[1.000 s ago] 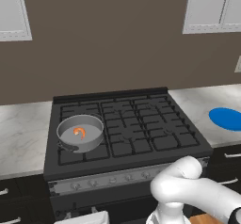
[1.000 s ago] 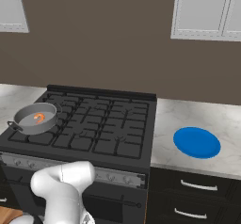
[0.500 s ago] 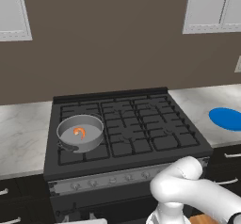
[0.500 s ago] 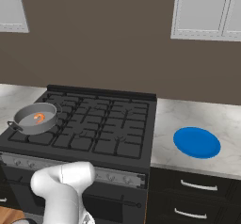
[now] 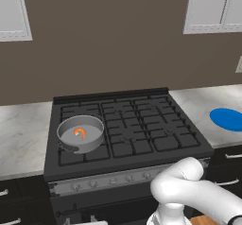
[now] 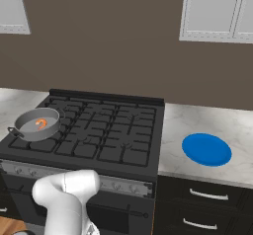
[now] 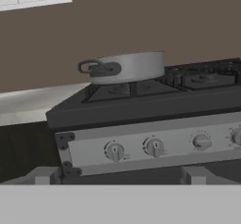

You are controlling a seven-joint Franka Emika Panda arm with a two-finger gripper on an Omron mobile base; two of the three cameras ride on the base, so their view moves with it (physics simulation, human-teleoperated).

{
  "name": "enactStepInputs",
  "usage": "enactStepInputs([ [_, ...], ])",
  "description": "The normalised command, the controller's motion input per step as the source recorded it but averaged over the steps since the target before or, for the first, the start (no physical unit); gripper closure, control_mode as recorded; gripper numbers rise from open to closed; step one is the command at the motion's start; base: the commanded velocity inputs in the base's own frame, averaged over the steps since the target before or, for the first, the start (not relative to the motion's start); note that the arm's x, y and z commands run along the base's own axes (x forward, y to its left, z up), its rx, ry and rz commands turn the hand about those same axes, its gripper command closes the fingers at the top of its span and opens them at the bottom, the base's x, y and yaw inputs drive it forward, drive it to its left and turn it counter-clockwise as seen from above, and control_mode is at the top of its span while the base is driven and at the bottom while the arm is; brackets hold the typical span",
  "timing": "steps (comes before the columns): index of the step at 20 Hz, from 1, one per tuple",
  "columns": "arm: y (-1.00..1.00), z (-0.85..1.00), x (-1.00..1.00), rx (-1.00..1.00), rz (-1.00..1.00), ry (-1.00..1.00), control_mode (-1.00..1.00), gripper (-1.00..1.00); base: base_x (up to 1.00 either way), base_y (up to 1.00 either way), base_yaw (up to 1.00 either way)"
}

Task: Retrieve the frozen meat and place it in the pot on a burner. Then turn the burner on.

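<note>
Hand view gives us the range knobs below the pot; the base views show us the meat lying in the pot on the front-left burner. Whether our gripper is open or closed, we cannot tell.

From my base cameras: range sits centre, bench on both sides of it. Pot on the front-left burner, handle toward the front-left corner. Meat lies in the pot. Plate on the right bench, well apart from the pot. Knobs in a row along the range front, below the pot. Cabinets on the wall above, left and right.
</note>
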Motion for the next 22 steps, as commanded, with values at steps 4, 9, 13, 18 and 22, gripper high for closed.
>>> enactStepInputs([
  [4,0.00,-0.14,0.00,0.00,0.00,-0.01,-1.00,-1.00,0.00,0.00,0.00],
  [9,0.00,-0.17,0.00,-0.01,0.00,0.00,-1.00,-1.00,0.00,0.00,0.00],
  [13,0.00,-0.20,0.00,-0.02,0.00,0.00,-1.00,-1.00,0.00,0.00,0.00],
  [18,0.04,-0.11,0.02,-0.01,0.00,-0.01,-1.00,-1.00,0.00,0.00,0.00],
  [22,0.07,-0.15,0.05,-0.02,0.00,-0.01,-1.00,-1.00,0.00,0.00,0.00],
])
